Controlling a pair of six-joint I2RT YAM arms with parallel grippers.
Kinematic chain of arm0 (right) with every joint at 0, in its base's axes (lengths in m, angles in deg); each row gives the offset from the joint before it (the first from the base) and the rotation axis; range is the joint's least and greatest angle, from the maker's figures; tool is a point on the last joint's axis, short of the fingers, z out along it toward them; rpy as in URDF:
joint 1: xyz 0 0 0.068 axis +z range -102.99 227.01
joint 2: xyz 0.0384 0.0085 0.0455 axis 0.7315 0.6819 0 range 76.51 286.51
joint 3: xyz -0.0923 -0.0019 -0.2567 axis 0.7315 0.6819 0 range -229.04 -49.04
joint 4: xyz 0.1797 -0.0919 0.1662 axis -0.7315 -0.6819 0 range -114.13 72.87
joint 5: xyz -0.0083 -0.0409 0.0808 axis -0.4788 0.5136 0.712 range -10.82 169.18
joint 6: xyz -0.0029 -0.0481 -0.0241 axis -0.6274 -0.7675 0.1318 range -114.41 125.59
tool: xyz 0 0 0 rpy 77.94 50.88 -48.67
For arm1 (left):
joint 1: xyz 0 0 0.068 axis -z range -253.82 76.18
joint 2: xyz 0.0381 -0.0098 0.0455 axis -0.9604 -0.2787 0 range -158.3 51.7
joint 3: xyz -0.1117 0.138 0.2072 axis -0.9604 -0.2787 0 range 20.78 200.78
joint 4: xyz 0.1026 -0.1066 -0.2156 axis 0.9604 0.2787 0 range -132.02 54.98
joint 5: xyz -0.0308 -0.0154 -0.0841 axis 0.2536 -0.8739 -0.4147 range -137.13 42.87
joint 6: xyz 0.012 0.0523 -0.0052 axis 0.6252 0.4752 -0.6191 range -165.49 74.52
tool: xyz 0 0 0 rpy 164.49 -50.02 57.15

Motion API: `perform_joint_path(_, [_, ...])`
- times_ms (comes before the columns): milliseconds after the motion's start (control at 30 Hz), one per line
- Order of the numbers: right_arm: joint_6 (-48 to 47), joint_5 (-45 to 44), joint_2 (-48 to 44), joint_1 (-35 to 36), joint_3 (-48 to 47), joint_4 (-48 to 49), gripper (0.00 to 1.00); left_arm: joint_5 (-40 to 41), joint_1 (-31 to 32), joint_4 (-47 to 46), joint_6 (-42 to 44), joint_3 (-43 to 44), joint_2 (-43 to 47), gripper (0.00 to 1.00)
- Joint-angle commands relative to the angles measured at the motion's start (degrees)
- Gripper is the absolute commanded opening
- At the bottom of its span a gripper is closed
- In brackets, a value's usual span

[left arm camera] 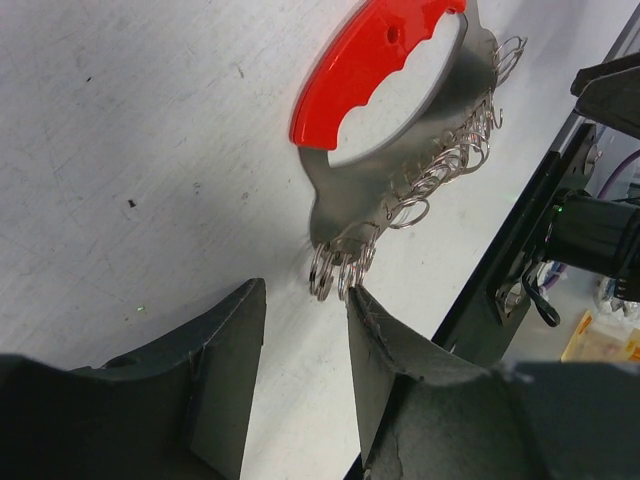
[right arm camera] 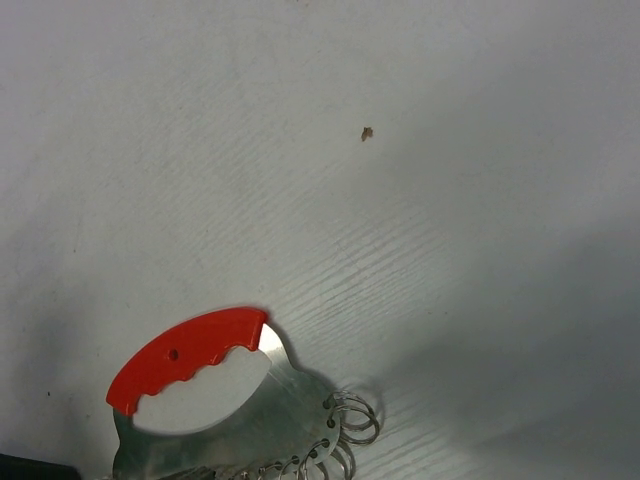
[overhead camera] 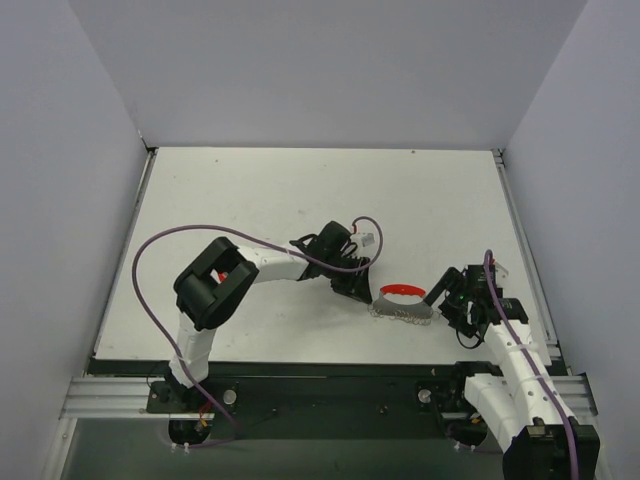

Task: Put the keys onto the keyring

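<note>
The keyring lies flat on the white surface, between the two arms. It is a thin silver plate with a red curved grip along one edge and a row of small wire rings hanging off the other.

It is probably light. The plate looks stiff and slick, and it sits too low to pinch easily. The rings are loose and would likely slide or swing if nudged. The thicker red grip seems the surest place to take hold.

The left end effector hovers just short of the end rings, partly open with nothing between its fingers. The right end effector is near the plate's other end, and it is wide open. I cannot make out the keys.
</note>
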Motion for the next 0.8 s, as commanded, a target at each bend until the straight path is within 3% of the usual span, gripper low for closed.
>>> perform_joint_path(0, [-0.8, 0.1, 0.6, -0.3, -2.0, -0.3, 0.82, 0.1, 1.0, 1.9, 1.6, 2.6, -1.9, 0.49])
perform_joint_path(400, [-1.5, 0.0, 1.0, -2.0, -3.0, -0.1, 0.82, 0.3, 2.5, 3.9, 2.2, 4.3, -4.2, 0.44])
perform_joint_path(600, [-2.3, 0.3, 1.5, -2.2, -2.8, 0.3, 0.83, 0.9, 2.6, 4.2, 2.2, 3.8, -4.9, 0.26])
perform_joint_path(633, [-2.4, 0.5, 1.6, -2.2, -2.9, 0.4, 0.84, 1.4, 2.6, 4.3, 2.2, 3.7, -4.8, 0.19])
perform_joint_path(667, [-2.5, 0.7, 1.7, -2.1, -3.0, 0.5, 0.84, 1.8, 2.7, 4.3, 2.3, 3.8, -4.8, 0.05])
perform_joint_path(700, [-2.5, 0.8, 1.7, -2.2, -3.1, 0.6, 0.84, 2.1, 2.6, 4.4, 2.2, 3.7, -4.7, 0.0])
perform_joint_path(767, [-2.7, 1.1, 1.7, -2.2, -3.6, 0.7, 0.84, 2.9, 2.6, 4.5, 2.6, 3.8, -4.0, 0.0])
